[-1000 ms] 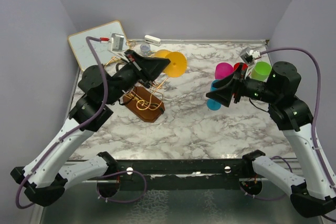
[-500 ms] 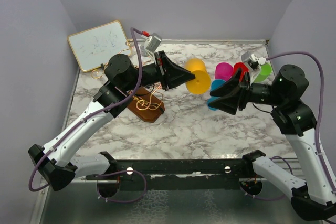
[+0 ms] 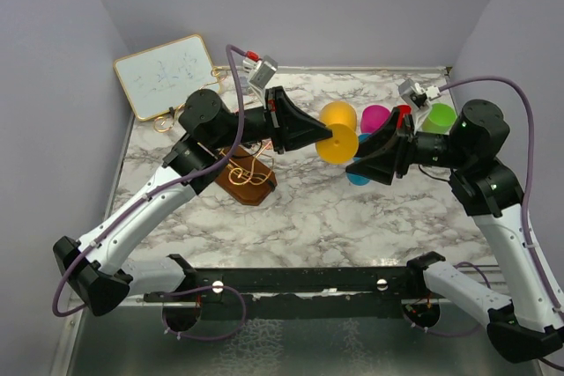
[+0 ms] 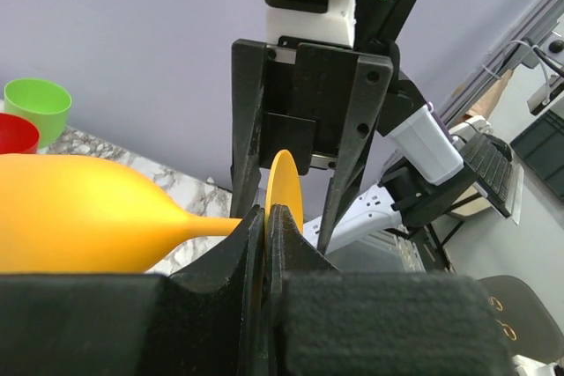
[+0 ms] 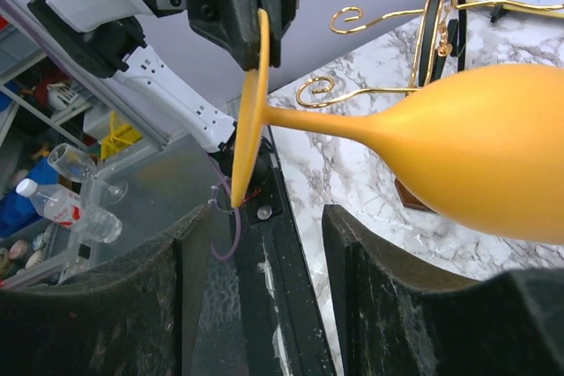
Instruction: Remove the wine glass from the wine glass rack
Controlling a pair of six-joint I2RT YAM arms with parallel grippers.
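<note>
- Left gripper (image 3: 319, 134): 2 fingers clamped tight on the foot of the orange wine glass (image 3: 337, 121), which is airborne, right of the wine glass rack (image 3: 245, 173).
- Right gripper (image 3: 363, 158): jaws wide apart, holding nothing, just beside the foot.

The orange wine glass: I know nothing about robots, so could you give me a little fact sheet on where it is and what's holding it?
glass: orange wine glass, lying sideways in the air
held by: left end effector, shut on the glass's foot disc
other arm: right end effector, open, facing the glass, not gripping it
rack: wine glass rack, apart from the glass, to its left in the top view
nearby: pink cup and green cup beyond the glass
</note>
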